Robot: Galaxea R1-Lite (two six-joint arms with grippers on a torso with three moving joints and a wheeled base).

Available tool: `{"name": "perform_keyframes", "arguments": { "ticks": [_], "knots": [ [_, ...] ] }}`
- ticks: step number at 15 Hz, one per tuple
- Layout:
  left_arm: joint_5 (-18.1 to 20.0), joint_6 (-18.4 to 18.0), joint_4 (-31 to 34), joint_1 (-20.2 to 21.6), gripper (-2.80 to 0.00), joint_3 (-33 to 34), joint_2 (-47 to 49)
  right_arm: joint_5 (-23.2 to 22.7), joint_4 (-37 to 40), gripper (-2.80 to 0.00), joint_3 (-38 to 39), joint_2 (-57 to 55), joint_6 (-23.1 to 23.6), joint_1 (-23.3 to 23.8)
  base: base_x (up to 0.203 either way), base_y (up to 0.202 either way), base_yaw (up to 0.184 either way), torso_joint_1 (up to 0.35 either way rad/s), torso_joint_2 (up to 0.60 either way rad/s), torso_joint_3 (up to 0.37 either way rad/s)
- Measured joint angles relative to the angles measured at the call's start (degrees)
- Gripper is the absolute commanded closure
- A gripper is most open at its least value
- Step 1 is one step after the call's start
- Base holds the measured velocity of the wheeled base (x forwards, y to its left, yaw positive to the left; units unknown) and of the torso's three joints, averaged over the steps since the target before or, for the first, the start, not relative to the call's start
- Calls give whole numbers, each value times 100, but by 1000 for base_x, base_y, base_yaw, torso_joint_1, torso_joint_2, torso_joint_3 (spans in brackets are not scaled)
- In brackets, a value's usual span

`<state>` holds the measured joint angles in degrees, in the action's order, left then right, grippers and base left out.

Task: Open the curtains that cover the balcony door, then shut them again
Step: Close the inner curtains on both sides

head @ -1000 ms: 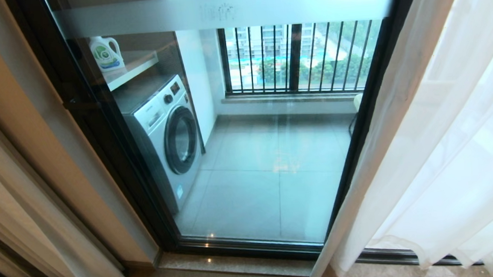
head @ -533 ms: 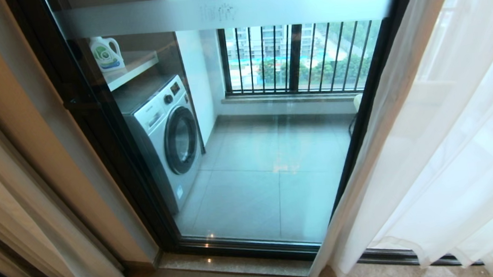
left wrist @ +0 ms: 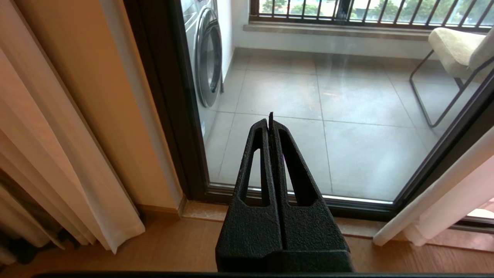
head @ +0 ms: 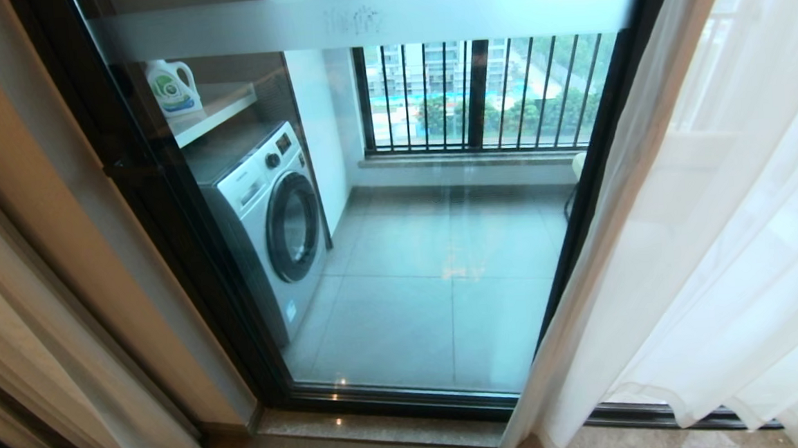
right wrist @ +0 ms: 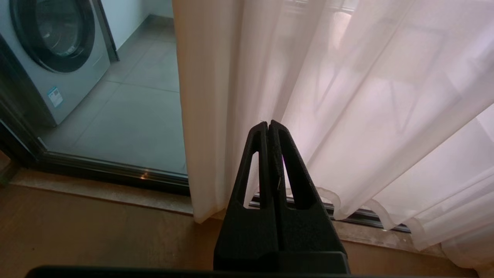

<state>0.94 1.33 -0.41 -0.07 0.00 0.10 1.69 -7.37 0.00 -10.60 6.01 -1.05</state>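
Note:
The sheer white curtains (head: 705,247) hang bunched at the right of the head view, with the hem just above the sill. The left panel of the balcony door (head: 436,263) is uncovered, showing glass in a black frame. Neither gripper appears in the head view. In the right wrist view my right gripper (right wrist: 268,124) is shut with nothing in it, low down, its tips in front of the curtains' (right wrist: 347,96) folds. I cannot tell whether it touches them. My left gripper (left wrist: 269,119) is shut and empty, pointing at the door glass (left wrist: 347,116) near the floor.
Behind the glass stand a washing machine (head: 267,218), a shelf with a detergent bottle (head: 169,86), a black railing (head: 481,94) and a chair (left wrist: 455,46). Thick beige drapes (head: 48,384) hang at the left. A stone sill (head: 384,426) meets the wooden floor (left wrist: 115,262).
The sheer curtain's folds have shifted a little and its upper left edge has drifted left. The door and the rest of the scene stay as they were.

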Motion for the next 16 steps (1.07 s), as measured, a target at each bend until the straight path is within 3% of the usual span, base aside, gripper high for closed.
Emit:
{"name": "perform_keyframes", "arguments": {
  "ticks": [3, 16],
  "knots": [
    [2, -1, 1, 2, 0, 0, 0, -307, 379, 0, 0, 727, -17, 83, 0, 0, 0, 0, 0, 0],
    [1, -1, 0, 2, 0, 0, 0, -307, 383, 0, 0, 1068, -184, 99, 0, 0, 0, 0, 0, 0]
  ]
}}
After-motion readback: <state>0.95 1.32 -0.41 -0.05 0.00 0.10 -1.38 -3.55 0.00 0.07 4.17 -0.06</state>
